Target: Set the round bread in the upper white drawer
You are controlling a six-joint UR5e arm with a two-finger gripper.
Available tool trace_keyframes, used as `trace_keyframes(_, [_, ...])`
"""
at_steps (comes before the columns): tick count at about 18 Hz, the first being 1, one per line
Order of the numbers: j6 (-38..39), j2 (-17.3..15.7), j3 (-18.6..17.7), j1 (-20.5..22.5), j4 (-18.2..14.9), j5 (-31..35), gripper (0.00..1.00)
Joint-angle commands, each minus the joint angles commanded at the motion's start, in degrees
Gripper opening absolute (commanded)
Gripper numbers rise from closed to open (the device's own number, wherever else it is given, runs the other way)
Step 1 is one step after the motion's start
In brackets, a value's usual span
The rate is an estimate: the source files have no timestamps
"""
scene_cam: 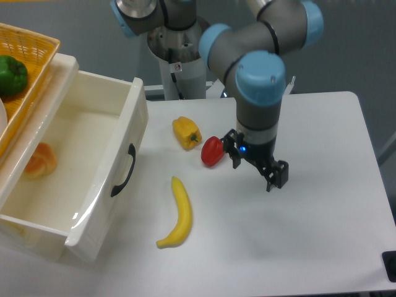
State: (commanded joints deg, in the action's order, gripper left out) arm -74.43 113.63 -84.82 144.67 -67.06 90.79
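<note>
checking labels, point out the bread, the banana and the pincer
bread (38, 161), fixed camera, middle of the bun inside the drawer
banana (180, 213), fixed camera, middle of its curve
pincer (256, 169), fixed camera, midway between the fingertips
</note>
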Motion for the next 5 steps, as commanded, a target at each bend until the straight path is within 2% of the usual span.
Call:
trace_keyframes(3, [-1.33, 3.6, 1.14, 0.0, 0.53, 0.09, 1.0])
trace_keyframes(5, [-1.33, 4.84, 1.49, 0.0, 1.31, 0.09, 1.0])
